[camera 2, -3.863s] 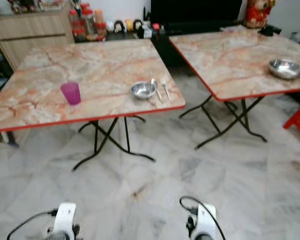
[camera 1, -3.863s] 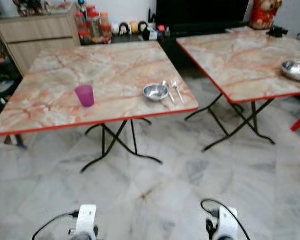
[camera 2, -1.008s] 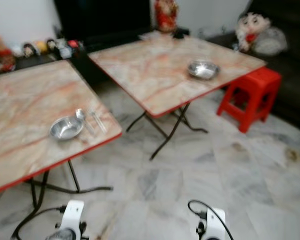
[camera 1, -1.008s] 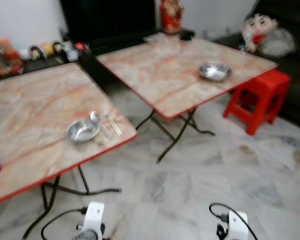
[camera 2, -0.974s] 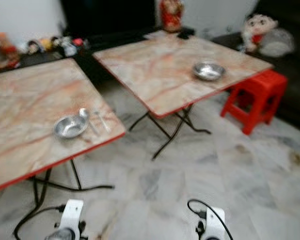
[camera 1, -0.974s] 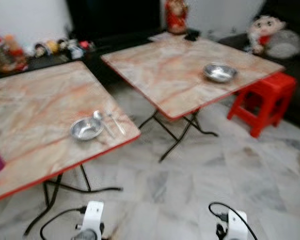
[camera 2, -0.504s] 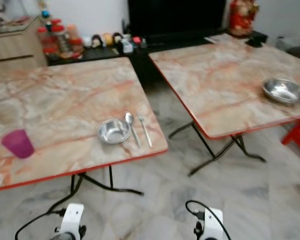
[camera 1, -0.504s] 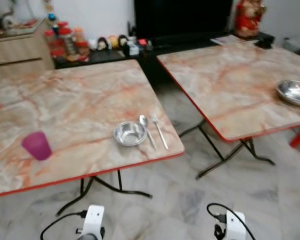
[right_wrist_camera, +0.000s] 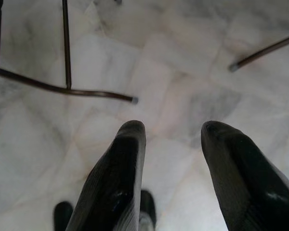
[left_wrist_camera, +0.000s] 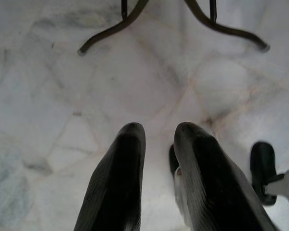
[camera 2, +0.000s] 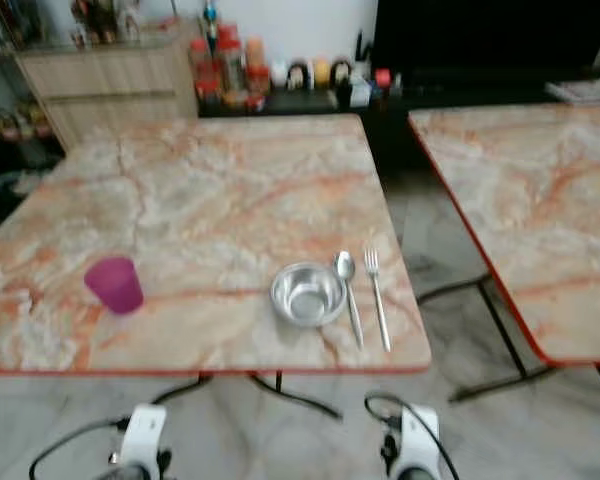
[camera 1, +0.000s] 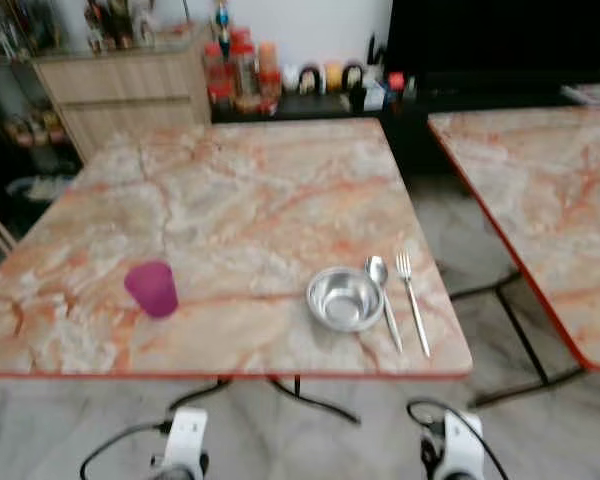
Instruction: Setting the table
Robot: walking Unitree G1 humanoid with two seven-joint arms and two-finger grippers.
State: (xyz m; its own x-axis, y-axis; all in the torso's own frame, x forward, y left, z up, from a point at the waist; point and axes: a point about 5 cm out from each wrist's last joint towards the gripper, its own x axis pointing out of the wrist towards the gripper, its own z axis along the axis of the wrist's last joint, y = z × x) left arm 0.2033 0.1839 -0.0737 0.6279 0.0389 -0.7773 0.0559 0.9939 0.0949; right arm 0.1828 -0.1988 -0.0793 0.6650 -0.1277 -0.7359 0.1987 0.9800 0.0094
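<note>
A marble-patterned folding table with a red edge stands right before me. On it near the front sit a small steel bowl, a spoon and a fork side by side to the bowl's right. A purple cup stands to the left. Both arms are held well above the floor. My left gripper points at the tiles, open with a narrow gap and nothing in it. My right gripper is open wider, empty as well.
A second marble table stands to the right, with a gap of tiled floor between. Behind are a wooden cabinet, jars and small figures and a dark TV stand. Black table legs cross the floor below my grippers.
The camera has swung left and closer, so the near table now sits centred. The right table's steel bowl has left the picture. Nothing on the table has moved.
</note>
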